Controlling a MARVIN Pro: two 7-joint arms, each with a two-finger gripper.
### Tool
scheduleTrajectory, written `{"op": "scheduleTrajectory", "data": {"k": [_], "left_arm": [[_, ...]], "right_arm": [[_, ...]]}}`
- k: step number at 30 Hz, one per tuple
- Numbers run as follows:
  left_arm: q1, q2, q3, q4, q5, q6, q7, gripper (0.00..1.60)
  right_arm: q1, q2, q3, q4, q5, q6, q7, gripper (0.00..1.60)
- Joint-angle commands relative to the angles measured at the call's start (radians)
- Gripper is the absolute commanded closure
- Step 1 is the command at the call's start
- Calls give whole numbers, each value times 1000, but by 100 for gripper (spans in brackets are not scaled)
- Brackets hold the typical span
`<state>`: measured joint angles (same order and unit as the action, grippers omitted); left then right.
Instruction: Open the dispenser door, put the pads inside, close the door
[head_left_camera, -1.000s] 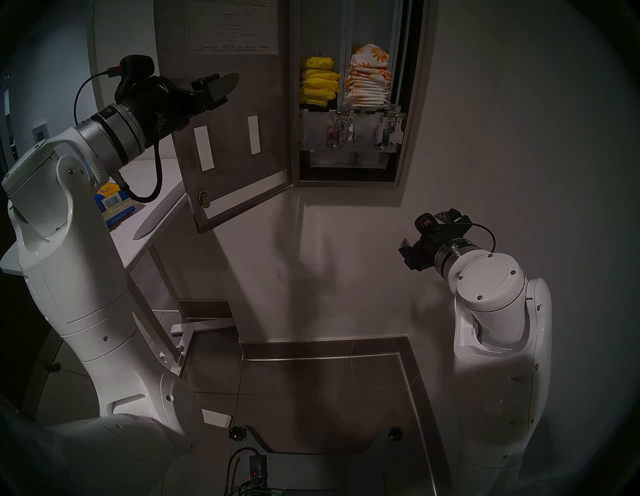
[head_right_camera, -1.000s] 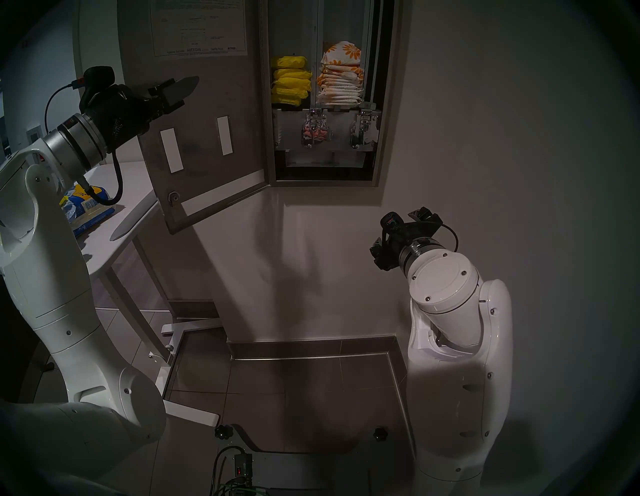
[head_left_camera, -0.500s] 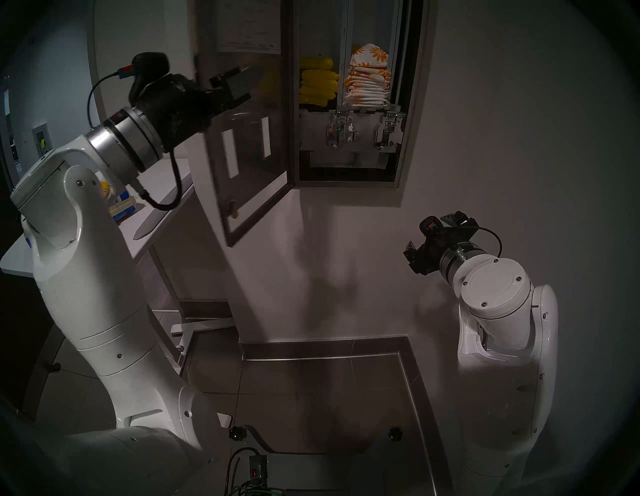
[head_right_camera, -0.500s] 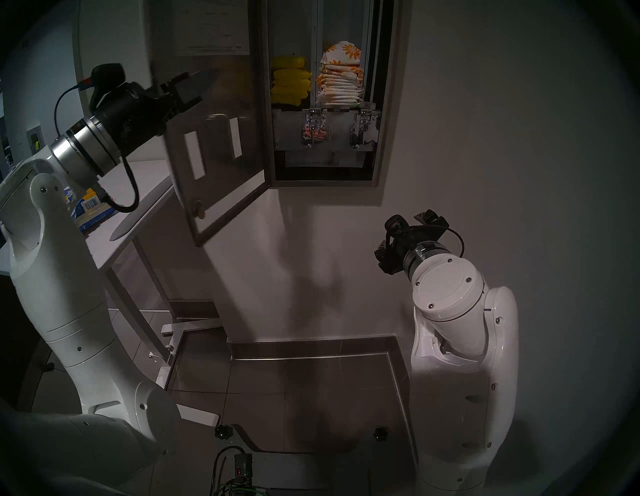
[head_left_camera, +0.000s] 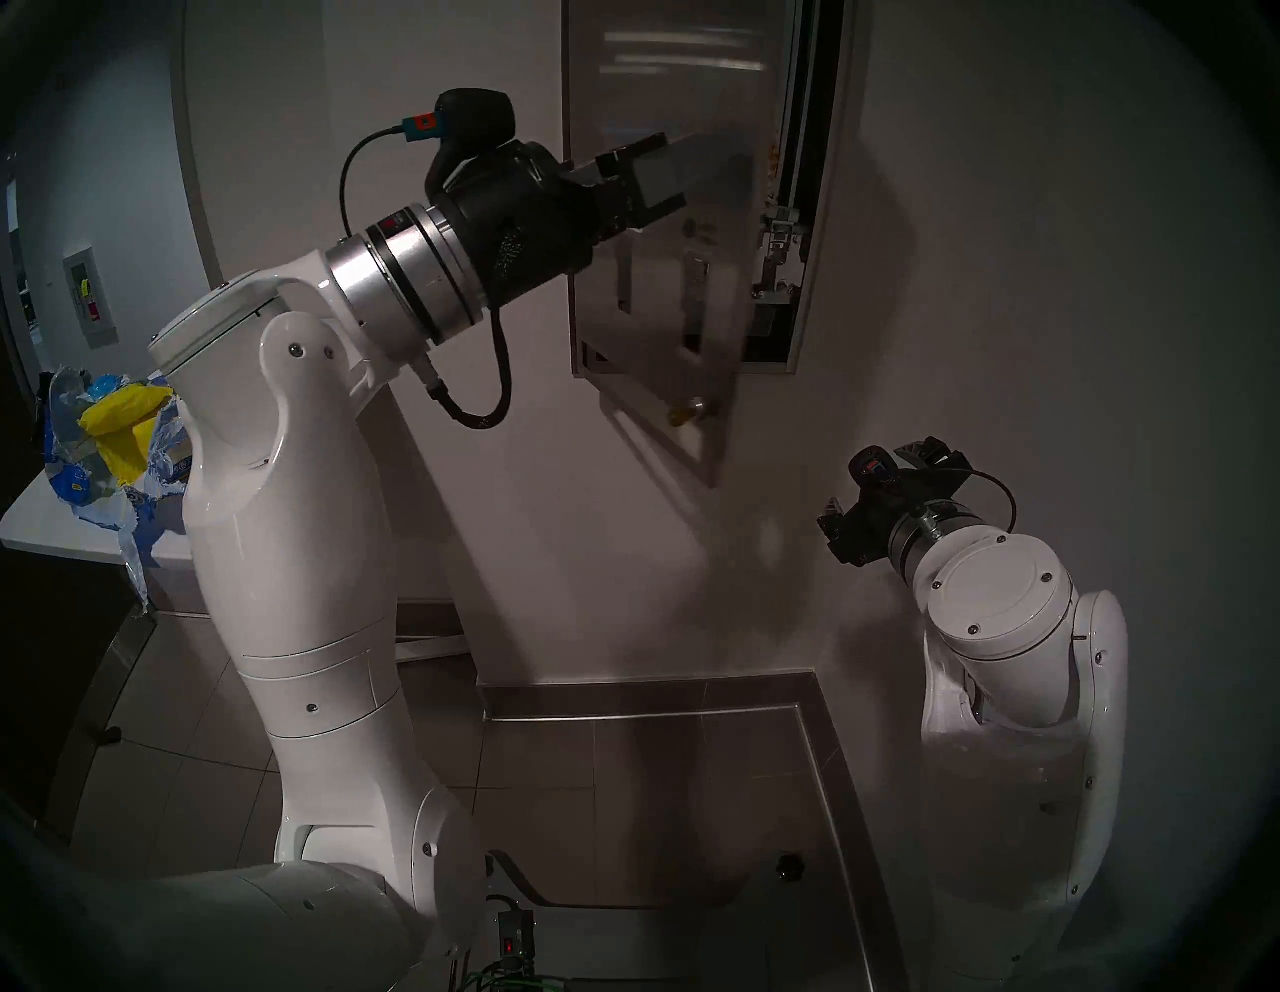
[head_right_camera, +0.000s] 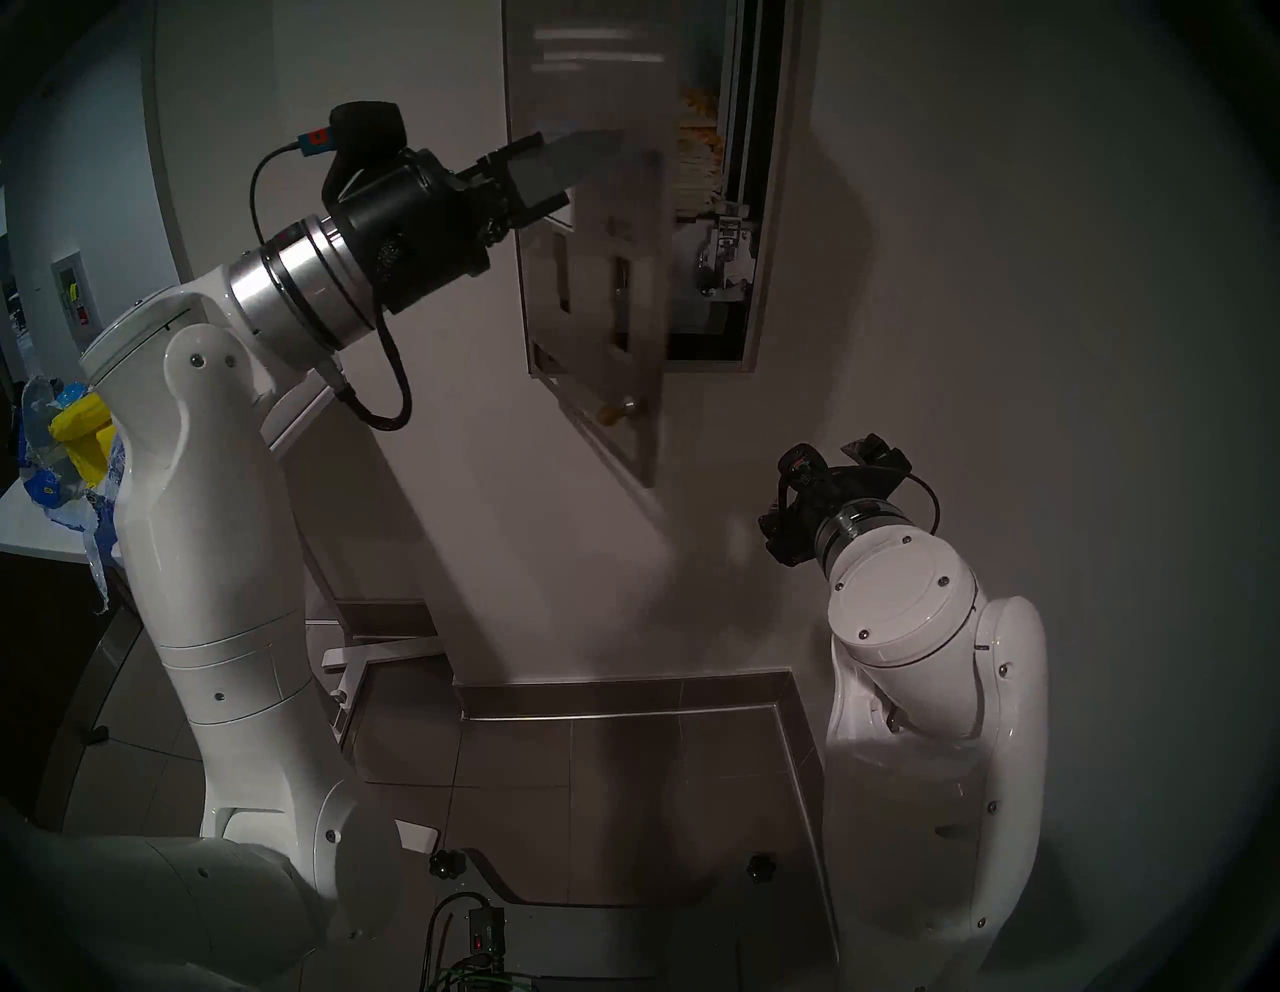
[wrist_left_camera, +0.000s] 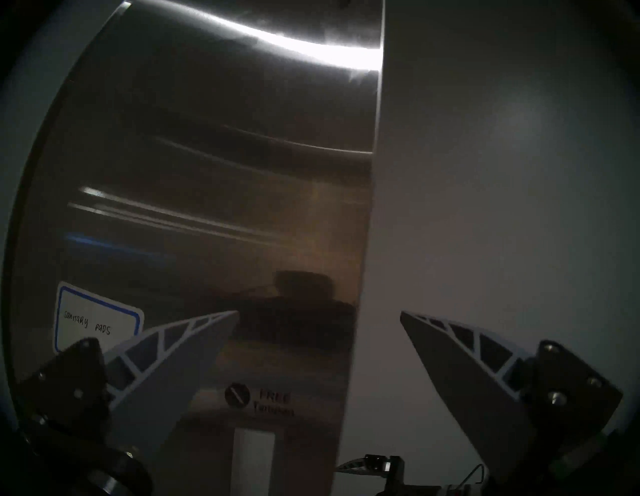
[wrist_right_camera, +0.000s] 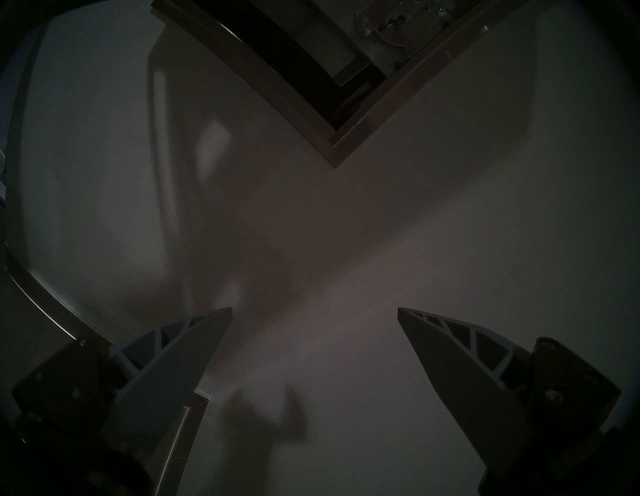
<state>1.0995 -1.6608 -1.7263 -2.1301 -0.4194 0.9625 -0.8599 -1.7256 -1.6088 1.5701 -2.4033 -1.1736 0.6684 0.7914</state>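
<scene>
head views: the dispenser door (head_left_camera: 665, 291) stands half-closed at upper centre, the left end effector (head_left_camera: 682, 176) against its face; pads (head_right_camera: 696, 163) peek behind its edge. left wrist: fingers spread, empty. right wrist: right end effector (wrist_right_camera: 313, 346) open, facing wall.

Brushed-steel dispenser door (head_left_camera: 658, 277) motion-blurred in head views, top cut by frame edge; stack of white, orange-flowered pads (head_right_camera: 696, 159) mostly hidden behind it, a sliver showing; contact between open grey-fingered left gripper (head_left_camera: 682, 170) and door unclear; red lettering under door's blue-bordered label (wrist_left_camera: 98, 320) reads "FREE".
</scene>
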Motion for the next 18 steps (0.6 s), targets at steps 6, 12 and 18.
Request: {"op": "scheduleTrajectory", "data": {"k": [6, 12, 18], "left_arm": [[-41, 69, 37, -17, 34, -3, 34, 0], [-14, 110, 90, -39, 173, -88, 142, 0], [27, 145, 160, -48, 356, -188, 262, 0]], "right_arm": [[22, 9, 2, -39, -13, 5, -9, 0], [23, 10, 9, -35, 0, 1, -7, 0], [19, 11, 25, -35, 23, -16, -6, 0]]}}
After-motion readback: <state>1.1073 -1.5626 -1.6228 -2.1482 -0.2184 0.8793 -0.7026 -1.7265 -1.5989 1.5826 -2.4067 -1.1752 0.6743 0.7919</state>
